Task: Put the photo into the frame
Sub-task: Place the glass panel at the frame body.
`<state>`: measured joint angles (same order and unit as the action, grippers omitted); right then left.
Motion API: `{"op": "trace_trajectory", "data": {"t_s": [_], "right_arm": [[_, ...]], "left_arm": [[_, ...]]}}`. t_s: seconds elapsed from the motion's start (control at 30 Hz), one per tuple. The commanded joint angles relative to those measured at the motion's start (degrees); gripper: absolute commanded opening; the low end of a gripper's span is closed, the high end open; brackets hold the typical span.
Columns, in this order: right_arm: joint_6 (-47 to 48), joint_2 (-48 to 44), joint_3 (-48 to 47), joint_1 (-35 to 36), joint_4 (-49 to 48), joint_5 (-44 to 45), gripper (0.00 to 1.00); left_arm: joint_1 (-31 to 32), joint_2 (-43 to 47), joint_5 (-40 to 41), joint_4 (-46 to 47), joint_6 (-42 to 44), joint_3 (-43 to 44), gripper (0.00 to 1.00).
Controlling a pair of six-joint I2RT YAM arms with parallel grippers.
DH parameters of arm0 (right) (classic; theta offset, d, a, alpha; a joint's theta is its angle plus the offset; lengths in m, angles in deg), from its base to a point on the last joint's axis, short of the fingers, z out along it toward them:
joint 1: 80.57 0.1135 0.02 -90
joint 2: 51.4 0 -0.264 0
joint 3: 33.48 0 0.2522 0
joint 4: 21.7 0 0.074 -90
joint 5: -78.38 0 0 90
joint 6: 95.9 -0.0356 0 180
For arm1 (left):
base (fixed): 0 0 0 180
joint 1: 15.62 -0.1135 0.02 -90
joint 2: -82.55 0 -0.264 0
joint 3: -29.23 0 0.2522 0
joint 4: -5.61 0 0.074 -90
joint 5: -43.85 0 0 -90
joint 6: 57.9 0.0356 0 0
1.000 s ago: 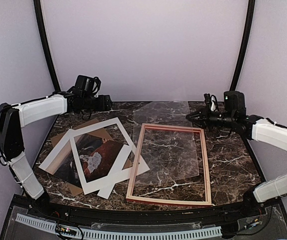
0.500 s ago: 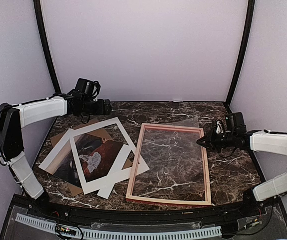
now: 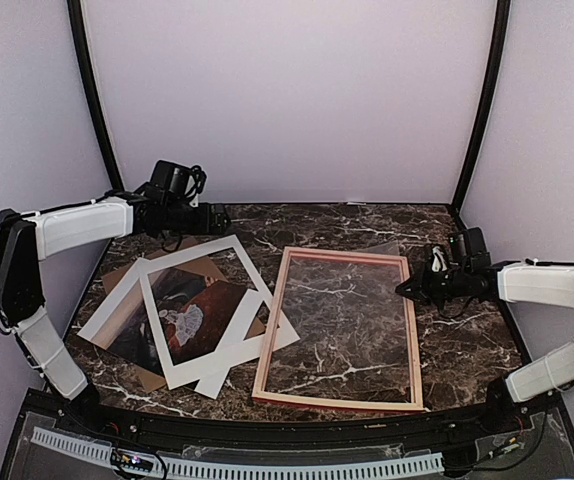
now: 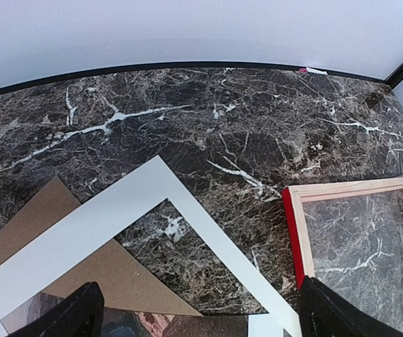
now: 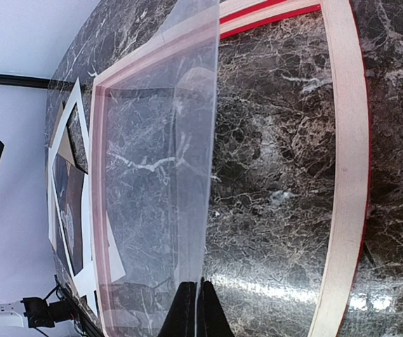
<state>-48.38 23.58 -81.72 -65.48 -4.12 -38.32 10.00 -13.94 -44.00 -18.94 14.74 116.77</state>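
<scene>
The photo [image 3: 182, 320] is seen in the lower left of the overhead view, lying picture side up on the desk [image 3: 467, 340]. It is partly covered by a white mat [image 3: 207, 250] and rests over a brown backing board [image 3: 117, 275]. It is well apart from both sets of jaws.

The frame [image 3: 337, 402] is laid flat just right of the photo, at lower centre, with a clear sheet [image 3: 337, 320] held tilted over it.

The left gripper [image 3: 219, 215] is held at upper left, above the mat's far edge, with its jaws spread wide and nothing between them. Its arm is stretched rightward from the left side.

The right gripper [image 3: 404, 288] is set low at the frame's right rail, jaws pinched on the clear sheet's edge. Its forearm is extended leftward, nearly level, from the right side.
</scene>
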Motion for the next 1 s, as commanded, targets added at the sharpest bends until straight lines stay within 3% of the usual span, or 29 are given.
{"op": "trace_trajectory", "data": {"t_s": [0.0, 0.97], "right_arm": [[0.9, -0.2, 0.1, -0.3, -0.1, 1.2, 0.0], [2.0, -3.2, 1.5, -0.3, 3.2, 2.2, 0.0]], "left_arm": [[0.7, 2.5, -1.0, 1.3, 0.1, -0.5, 0.99], [7.7, -1.9, -3.5, 3.5, -2.3, -0.8, 0.99]]}}
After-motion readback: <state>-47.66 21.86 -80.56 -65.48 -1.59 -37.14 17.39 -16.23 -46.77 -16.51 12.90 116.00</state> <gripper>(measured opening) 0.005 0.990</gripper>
